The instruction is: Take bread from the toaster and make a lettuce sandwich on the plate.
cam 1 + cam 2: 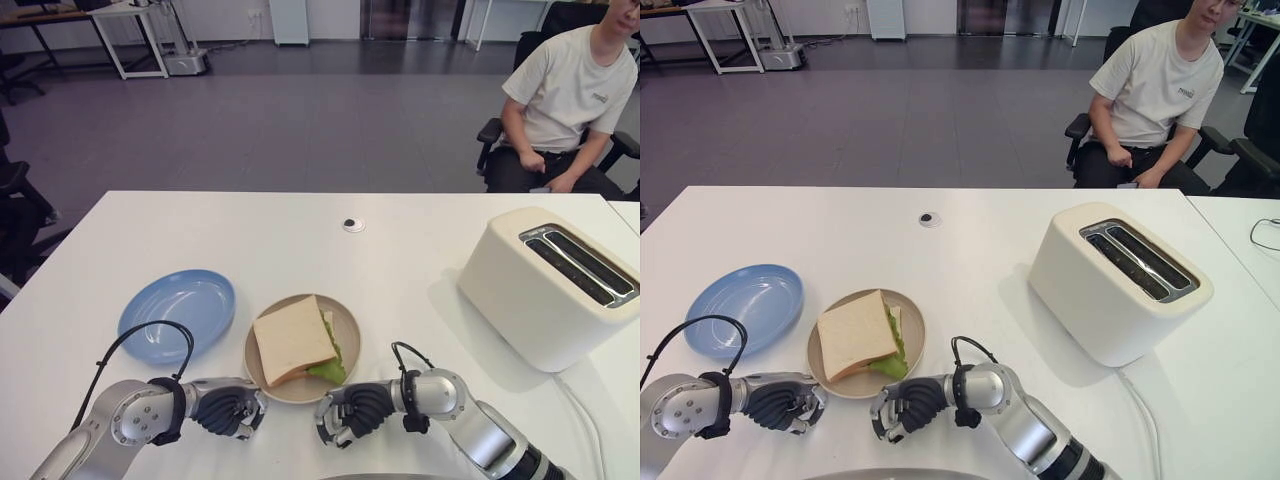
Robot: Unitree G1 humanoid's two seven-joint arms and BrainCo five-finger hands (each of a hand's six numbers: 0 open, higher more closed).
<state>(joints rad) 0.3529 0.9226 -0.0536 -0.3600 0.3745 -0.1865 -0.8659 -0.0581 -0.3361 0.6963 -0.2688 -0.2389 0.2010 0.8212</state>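
A sandwich (294, 340) lies on the tan plate (348, 325) in the middle of the white table: a bread slice on top, green lettuce (329, 370) sticking out at its right and near edge. The cream toaster (548, 285) stands at the right, and I see no bread in its two slots. My left hand (228, 408) moves low over the table just left of the plate's near edge, fingers curled, holding nothing. My right hand (352, 410) is just near-right of the plate, fingers curled too, also holding nothing.
A blue plate (180, 312) with nothing on it lies left of the tan plate. A small round dark-centred disc (352, 224) sits further back on the table. The toaster's cable (590, 420) runs toward the near right edge.
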